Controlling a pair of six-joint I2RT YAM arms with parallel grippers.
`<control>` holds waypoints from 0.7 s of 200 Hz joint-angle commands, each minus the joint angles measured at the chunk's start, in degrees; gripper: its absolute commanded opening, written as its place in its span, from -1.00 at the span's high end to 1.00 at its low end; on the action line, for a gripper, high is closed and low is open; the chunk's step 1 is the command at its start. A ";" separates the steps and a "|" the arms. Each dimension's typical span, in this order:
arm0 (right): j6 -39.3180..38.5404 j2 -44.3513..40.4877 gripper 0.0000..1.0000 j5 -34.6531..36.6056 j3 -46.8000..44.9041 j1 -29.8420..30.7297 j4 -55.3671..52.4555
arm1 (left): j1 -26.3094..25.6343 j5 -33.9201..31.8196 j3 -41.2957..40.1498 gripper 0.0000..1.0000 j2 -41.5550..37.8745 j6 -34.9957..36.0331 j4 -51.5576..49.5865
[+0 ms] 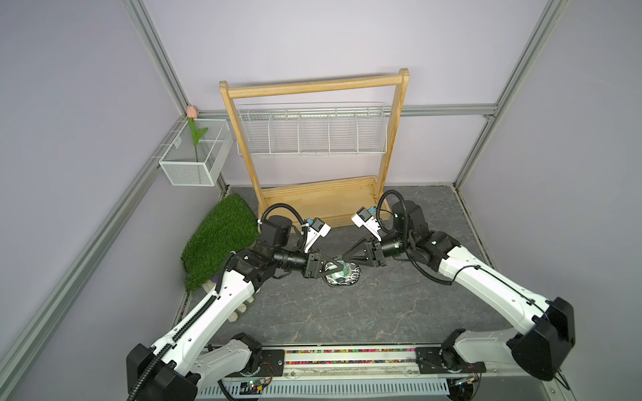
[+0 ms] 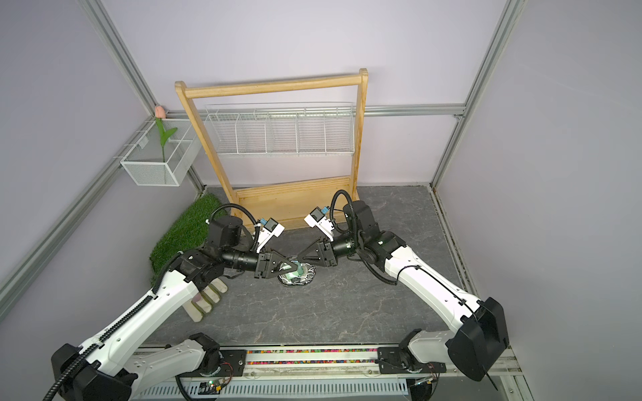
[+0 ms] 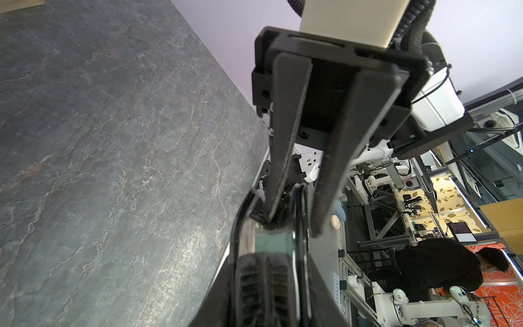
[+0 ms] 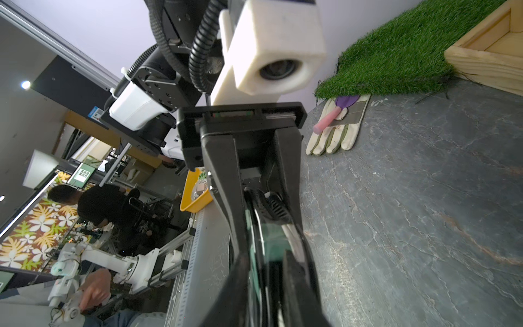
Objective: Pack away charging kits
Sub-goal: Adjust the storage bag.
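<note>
An oval clear pouch with a black rim (image 1: 332, 283) is held up over mid-table between both arms. Inside it I see the mint-green charger block (image 1: 344, 270) and the thin white cable (image 1: 353, 276). My left gripper (image 1: 337, 268) comes in from the left, and its ribbed pads (image 3: 249, 283) are pressed together on the pouch (image 3: 302, 215), with the charger (image 3: 273, 240) just beyond them. My right gripper (image 1: 344, 259) comes in from the right and is closing on the pouch's far rim. In the right wrist view its fingers (image 4: 294, 277) close on the rim, and green (image 4: 273, 243) shows between them.
A wooden rack (image 1: 312, 86) with a white wire basket (image 1: 312, 133) and a tray base (image 1: 319, 198) stands at the back. A grass mat (image 1: 222, 236) and a cream glove (image 2: 206, 298) lie on the left. A mesh box (image 1: 187, 170) with a tulip hangs on the left wall.
</note>
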 commanded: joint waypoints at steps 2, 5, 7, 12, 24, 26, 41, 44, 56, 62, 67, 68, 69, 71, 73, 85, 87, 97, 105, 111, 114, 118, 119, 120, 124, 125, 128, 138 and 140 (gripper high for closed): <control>1.81 -0.57 0.87 -4.12 -2.03 0.70 0.70 | 0.37 -3.81 2.18 1.00 -0.99 0.91 3.00; 2.12 -0.58 0.87 -4.11 -2.20 0.70 1.17 | 0.37 -3.96 2.02 1.00 -1.13 0.68 3.34; 2.30 -0.58 0.87 -4.18 -2.34 0.67 1.50 | 0.37 -4.05 1.82 1.00 -1.21 0.51 3.64; 2.88 -0.59 0.87 -4.26 -2.60 0.72 2.30 | 0.39 -4.44 1.47 1.00 -1.41 0.07 4.27; 3.83 -0.32 0.87 -4.06 -2.84 0.57 3.78 | 0.52 -5.17 0.52 1.00 -1.61 -0.83 5.81; 3.98 -0.25 0.87 -3.95 -2.92 0.55 4.09 | 0.54 -5.27 0.35 1.00 -1.61 -0.95 6.05; 5.63 0.09 0.87 -3.39 -3.49 0.52 6.49 | 0.91 -6.50 -0.95 1.00 -1.61 -2.55 8.41; 5.95 0.22 0.87 -3.34 -3.59 0.46 6.92 | 1.04 -6.70 -1.23 1.00 -1.61 -2.97 9.01; 7.44 0.58 0.88 -3.16 -4.14 0.25 8.82 | 1.65 -6.94 -2.22 1.00 -1.31 -4.47 11.08; 8.01 0.76 0.87 -3.07 -4.46 0.19 9.76 | 1.97 -6.94 -2.65 1.00 -1.15 -5.32 12.13; 8.54 0.96 0.88 -2.86 -4.71 0.09 10.43 | 2.22 -7.17 -2.95 1.00 -1.04 -6.01 13.01; 8.67 0.95 0.87 -2.78 -4.75 0.10 10.57 | 2.30 -7.22 -3.06 1.00 -1.02 -6.18 13.16; 8.78 0.94 0.87 -2.79 -4.77 0.10 10.78 | 2.35 -7.29 -3.15 1.00 -1.01 -6.31 13.28; 9.00 0.96 0.88 -2.57 -4.96 0.10 11.09 | 2.40 -7.38 -3.25 1.00 -1.00 -6.62 13.63; 9.23 1.06 0.88 -2.50 -5.09 -0.01 11.47 | 2.46 -7.54 -3.34 1.00 -1.00 -6.92 13.96; 11.03 1.52 0.87 -2.51 -5.70 -0.07 14.19 | 3.14 -7.43 -4.40 1.00 -1.00 -9.14 16.69; 11.36 1.55 0.87 -2.50 -5.85 -0.12 14.62 | 3.23 -7.44 -4.59 1.00 -1.04 -9.57 17.30; 13.11 1.91 0.87 -2.23 -6.33 -0.16 17.07 | 3.48 -7.98 -5.31 1.00 -1.09 -11.42 19.51; 14.42 2.24 0.88 -2.09 -6.66 -0.18 18.93 | 3.60 -8.23 -5.88 1.00 -1.01 -12.76 21.13; 15.26 2.49 0.87 -1.90 -6.72 -0.19 19.99 | 3.61 -8.75 -6.32 1.00 -0.92 -13.97 22.36; 15.57 2.72 0.87 -1.79 -6.76 -0.26 20.40 | 3.69 -8.98 -6.46 1.00 -0.87 -14.52 23.05; 16.00 2.83 0.87 -1.55 -6.85 -0.33 20.95 | 3.71 -9.14 -6.76 1.00 -0.84 -15.26 24.06; 16.10 2.90 0.87 -1.47 -6.87 -0.29 21.11 | 3.71 -9.17 -6.85 1.00 -0.88 -15.42 24.22; 16.32 2.93 0.88 -1.38 -6.88 -0.27 21.28 | 3.75 -9.23 -6.94 1.00 -0.89 -15.58 24.48; 16.91 3.03 0.87 -1.24 -7.01 -0.25 22.13 | 3.79 -9.46 -7.15 1.00 -0.91 -16.14 25.23; 17.03 3.08 0.87 -1.23 -7.04 -0.25 22.36 | 3.79 -9.51 -7.18 1.00 -0.91 -16.30 25.42; 17.41 3.11 0.88 -1.13 -7.19 -0.30 23.01 | 3.79 -9.70 -7.37 1.00 -0.98 -16.68 25.90; 19.20 3.31 0.87 -0.66 -7.62 -0.46 25.22 | 3.84 -10.16 -8.04 0.99 -1.17 -18.16 27.69; 19.56 3.38 0.87 -0.55 -7.74 -0.50 25.62 | 3.85 -10.17 -8.12 0.98 -1.17 -18.42 28.05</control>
